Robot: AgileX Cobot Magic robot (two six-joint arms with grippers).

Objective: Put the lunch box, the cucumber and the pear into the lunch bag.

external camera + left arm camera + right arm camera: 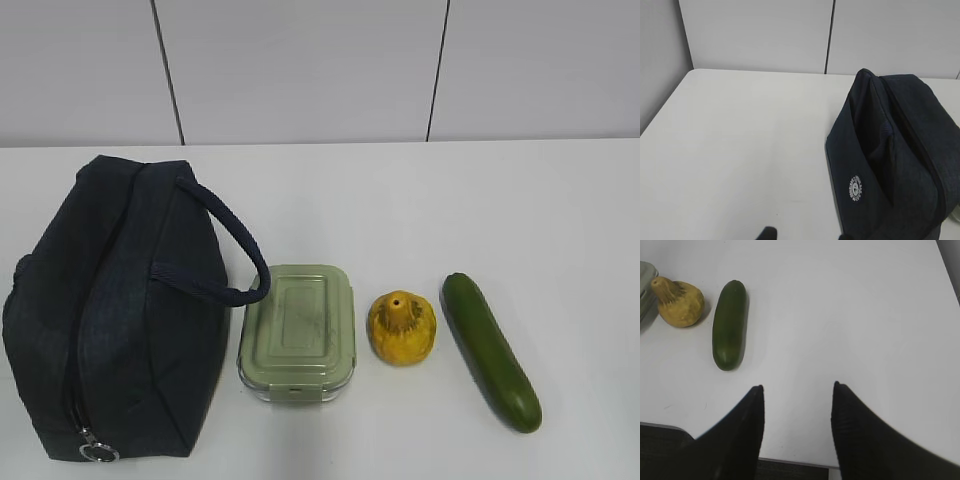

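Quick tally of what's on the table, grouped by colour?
Green: 2, the cucumber and the lunch box with its green lid
Yellow-orange: 1, the pear
Dark navy: 1, the lunch bag
Total: 4

Bench (400, 190) layout, as I logged it from the exterior view, left to right in one row: lunch bag (110, 320), lunch box (298, 330), pear (401, 327), cucumber (490, 350). The bag lay at the far left, one loop handle (235, 250) arching over toward the box just beside it. The pear sat near the box's right; the cucumber lay apart to the pear's right, angled. A wall (300, 70) stood behind the bench. I saw my right hand (796, 387) nearer than the cucumber, over bare bench.
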